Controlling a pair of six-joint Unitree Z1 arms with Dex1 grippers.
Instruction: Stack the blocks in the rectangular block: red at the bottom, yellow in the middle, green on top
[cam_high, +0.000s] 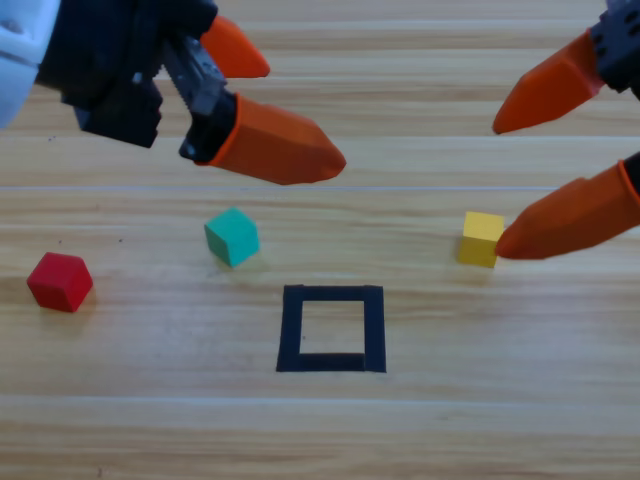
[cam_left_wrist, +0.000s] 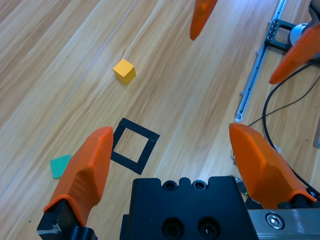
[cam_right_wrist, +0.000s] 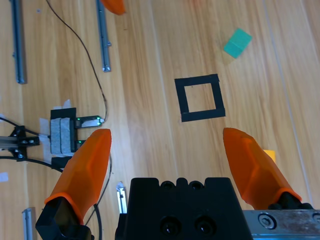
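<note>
Wooden table (cam_high: 500, 420), red (cam_high: 59, 281), green (cam_high: 232, 236), yellow (cam_high: 481, 238) outside rectangular block (cam_high: 331, 328), left end effector (cam_high: 285, 105) and right end effector (cam_high: 510, 180) wide open, empty

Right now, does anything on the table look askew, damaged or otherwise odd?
Nothing stands out. The red cube, green cube and yellow cube sit apart on the wood, intact, and the tape square is empty. Both grippers are open.
</note>
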